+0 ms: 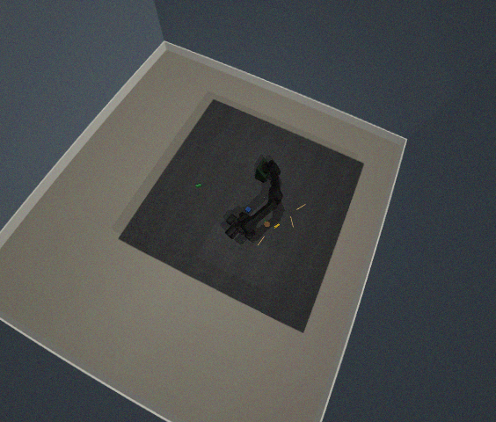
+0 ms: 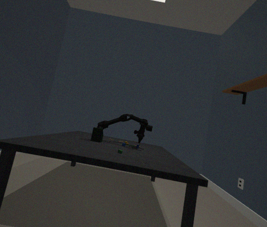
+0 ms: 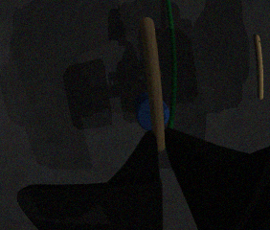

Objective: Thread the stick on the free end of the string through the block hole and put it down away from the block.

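Note:
My gripper [image 2: 139, 142] [image 3: 158, 136] is shut on the thin wooden stick [image 3: 150, 57], near its lower end in the wrist view. The rest of the stick sticks out upward there. The green string [image 3: 174, 62] runs beside the stick, from behind the right finger out of view at the top. The wooden button [image 1: 266, 223] lies on the table. A small blue block [image 1: 248, 209] [image 2: 123, 144] stands beside the arm; no hole can be made out in it. It is outside the wrist view.
A round blue piece [image 3: 146, 115] [image 2: 137, 146] lies below the stick; whether they touch is unclear. Loose sticks [image 1: 301, 207] [image 1: 292, 221] [image 1: 260, 240] lie around the button, and one stick [image 3: 259, 67] shows at right. A yellow piece [image 1: 276, 225] and a green piece [image 1: 198, 185] [image 2: 120, 151] lie apart.

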